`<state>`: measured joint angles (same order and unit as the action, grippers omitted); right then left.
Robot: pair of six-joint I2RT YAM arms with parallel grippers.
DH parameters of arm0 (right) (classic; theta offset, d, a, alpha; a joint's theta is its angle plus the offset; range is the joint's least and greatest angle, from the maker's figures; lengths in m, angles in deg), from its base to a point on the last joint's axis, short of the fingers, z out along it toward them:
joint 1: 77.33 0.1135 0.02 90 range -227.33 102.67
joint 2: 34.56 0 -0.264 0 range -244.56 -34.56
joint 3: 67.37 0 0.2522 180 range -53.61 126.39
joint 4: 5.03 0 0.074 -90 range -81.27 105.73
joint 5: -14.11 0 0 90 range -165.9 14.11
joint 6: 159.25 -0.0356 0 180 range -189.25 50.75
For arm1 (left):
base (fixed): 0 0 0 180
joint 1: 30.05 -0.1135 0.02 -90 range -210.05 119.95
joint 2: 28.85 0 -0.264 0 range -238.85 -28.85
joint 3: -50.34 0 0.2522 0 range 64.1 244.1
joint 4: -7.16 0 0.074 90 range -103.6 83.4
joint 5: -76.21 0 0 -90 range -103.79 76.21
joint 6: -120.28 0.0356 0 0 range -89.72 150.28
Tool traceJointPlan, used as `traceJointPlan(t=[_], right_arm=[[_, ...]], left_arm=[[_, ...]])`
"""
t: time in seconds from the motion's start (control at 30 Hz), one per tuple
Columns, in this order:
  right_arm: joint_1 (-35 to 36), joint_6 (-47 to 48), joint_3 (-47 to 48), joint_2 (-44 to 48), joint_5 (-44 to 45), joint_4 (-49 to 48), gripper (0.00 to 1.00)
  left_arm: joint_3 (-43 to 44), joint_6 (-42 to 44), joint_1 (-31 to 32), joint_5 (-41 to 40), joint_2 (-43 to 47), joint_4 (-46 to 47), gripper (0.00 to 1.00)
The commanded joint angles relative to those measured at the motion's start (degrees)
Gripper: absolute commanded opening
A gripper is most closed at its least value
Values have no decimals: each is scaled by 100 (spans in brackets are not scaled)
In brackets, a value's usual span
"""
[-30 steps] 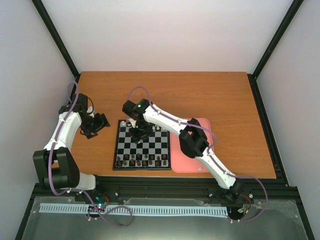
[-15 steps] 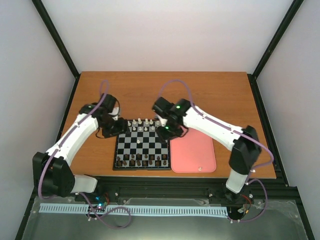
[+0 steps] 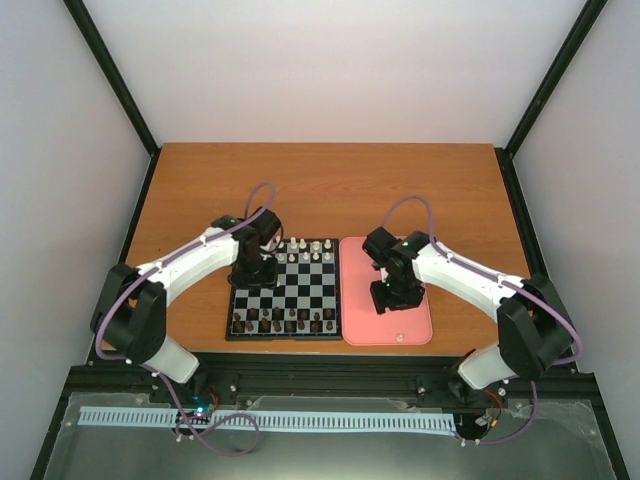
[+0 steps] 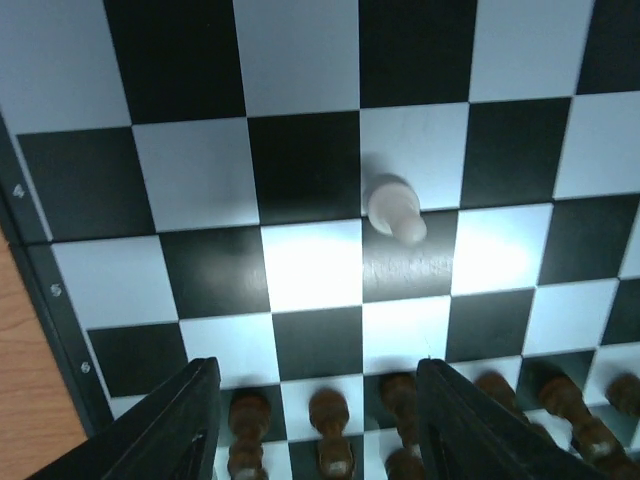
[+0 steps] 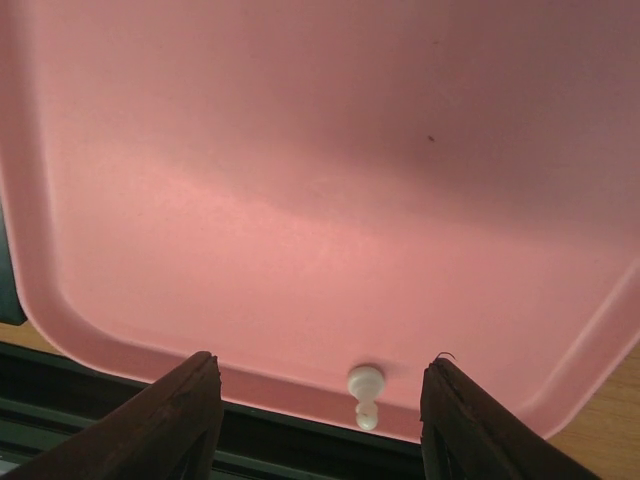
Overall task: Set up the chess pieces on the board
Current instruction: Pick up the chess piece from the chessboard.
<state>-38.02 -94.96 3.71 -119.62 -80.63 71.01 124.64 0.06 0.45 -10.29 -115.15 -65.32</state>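
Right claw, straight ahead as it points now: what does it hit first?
Probably the bare floor of the pink tray, below the open right claw; depth unclear.

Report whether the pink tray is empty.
Not empty. One white chess piece sits on the pink tray near its rim; the rest visible is bare.

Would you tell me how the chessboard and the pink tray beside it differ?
The chessboard is checked black and pale grey; the pink tray is plain. The chessboard carries dark pieces and white pieces in rows; the tray shows a single white piece. The chessboard has square corners, the tray rounded ones. Both lie flat, side by side, on the wooden table.
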Motion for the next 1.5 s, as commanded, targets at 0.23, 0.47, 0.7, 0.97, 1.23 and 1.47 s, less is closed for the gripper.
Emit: traceJointPlan(t=[0.23, 0.47, 0.7, 0.97, 1.23, 1.47], right_arm=[[-362, 95, -298, 315, 7, -319, 55], [-439, 151, -373, 276, -10, -390, 55], [-520, 240, -384, 202, -34, -405, 55], [-556, 282, -379, 147, -30, -420, 55], [-565, 280, -422, 151, -40, -457, 56], [-565, 284, -500, 134, -75, -526, 56]], left_arm=[[415, -114, 190, -248, -880, 660, 57], [568, -92, 191, -94, -1197, 753, 56], [579, -97, 191, -87, -1288, 756, 43], [540, -122, 193, -25, -1249, 765, 27], [458, -133, 193, 19, -1146, 709, 17], [428, -160, 193, -122, -976, 555, 8]])
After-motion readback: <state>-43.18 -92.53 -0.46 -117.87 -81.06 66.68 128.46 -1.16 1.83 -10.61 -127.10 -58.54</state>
